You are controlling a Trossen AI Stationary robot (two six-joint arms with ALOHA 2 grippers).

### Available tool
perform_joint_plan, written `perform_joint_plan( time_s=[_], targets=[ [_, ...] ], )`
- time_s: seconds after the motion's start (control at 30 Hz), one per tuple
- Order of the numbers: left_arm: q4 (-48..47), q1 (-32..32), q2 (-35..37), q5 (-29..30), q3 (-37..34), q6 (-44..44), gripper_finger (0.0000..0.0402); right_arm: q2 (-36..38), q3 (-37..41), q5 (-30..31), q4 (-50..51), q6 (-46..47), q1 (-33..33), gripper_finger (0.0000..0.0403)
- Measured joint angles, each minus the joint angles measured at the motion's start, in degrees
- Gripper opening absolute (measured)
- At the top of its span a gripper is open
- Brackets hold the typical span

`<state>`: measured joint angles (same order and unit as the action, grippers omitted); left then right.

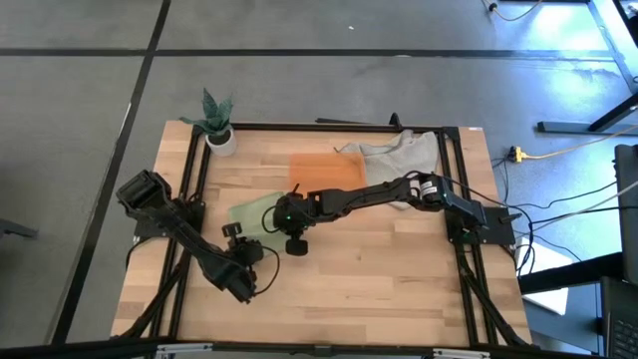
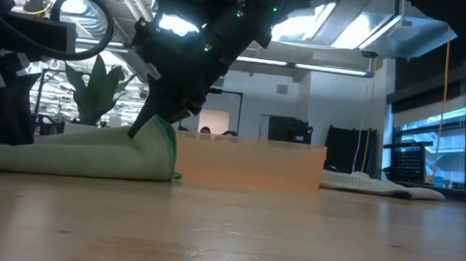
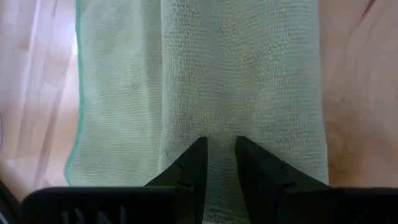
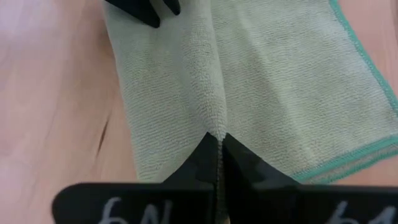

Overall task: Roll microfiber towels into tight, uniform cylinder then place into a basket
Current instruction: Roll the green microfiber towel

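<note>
One hand pinches the green towel (image 1: 254,210): right hand (image 4: 219,144) clamped, left hand (image 3: 219,149) part open over fold.

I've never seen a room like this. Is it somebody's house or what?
Probably not a house, more likely a lab or workshop. Bare pipes and strip lights hang overhead, cables trail over the floor, and the wooden table has robot arms bolted on.

Wooden table (image 1: 399,269) bearing green towel (image 1: 254,211), orange basket (image 1: 324,168), grey towels (image 1: 404,155), plant pot (image 1: 221,142).

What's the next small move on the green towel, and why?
Probably roll the pinched fold further across the flat part. Only the right gripper, not the left gripper, is closed on the green towel, only partly rolled, with a flat layer showing beside it.
</note>
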<state>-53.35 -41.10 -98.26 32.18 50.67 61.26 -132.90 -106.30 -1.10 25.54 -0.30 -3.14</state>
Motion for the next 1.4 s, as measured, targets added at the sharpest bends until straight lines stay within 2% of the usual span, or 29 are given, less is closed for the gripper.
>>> perform_joint_plan(
  time_s=[0.27,0.67,0.8,0.93,1.1,1.27,1.4],
  targets=[
    [5.01,0.00,0.09,-0.66,-2.94,-0.05,0.0076,0.00,0.02,0.10,-1.70,-0.21,0.01,0.0046],
    [5.18,0.00,0.09,-1.19,-3.03,-0.26,0.0073,0.00,0.01,0.16,-1.83,0.06,0.15,0.0172],
    [5.23,0.00,0.07,-1.31,-3.03,-0.16,0.0068,0.28,-3.25,0.37,4.84,-2.01,0.72,0.0202],
    [5.28,0.00,0.07,-1.45,-3.05,-0.06,0.0065,0.55,-9.74,0.70,13.89,-3.52,1.22,0.0213],
    [5.25,0.00,0.05,-1.53,-3.07,0.03,0.0068,0.69,-11.80,0.11,18.11,-7.69,-0.71,0.0212],
    [5.28,-0.06,0.02,-1.58,-3.10,0.06,0.0063,0.61,-8.58,-0.65,17.59,-12.10,-2.88,0.0210],
    [5.30,-0.06,0.00,-1.64,-3.10,0.06,0.0060,0.55,-5.56,-0.52,10.30,-13.03,-2.91,0.0210]
  ],
)
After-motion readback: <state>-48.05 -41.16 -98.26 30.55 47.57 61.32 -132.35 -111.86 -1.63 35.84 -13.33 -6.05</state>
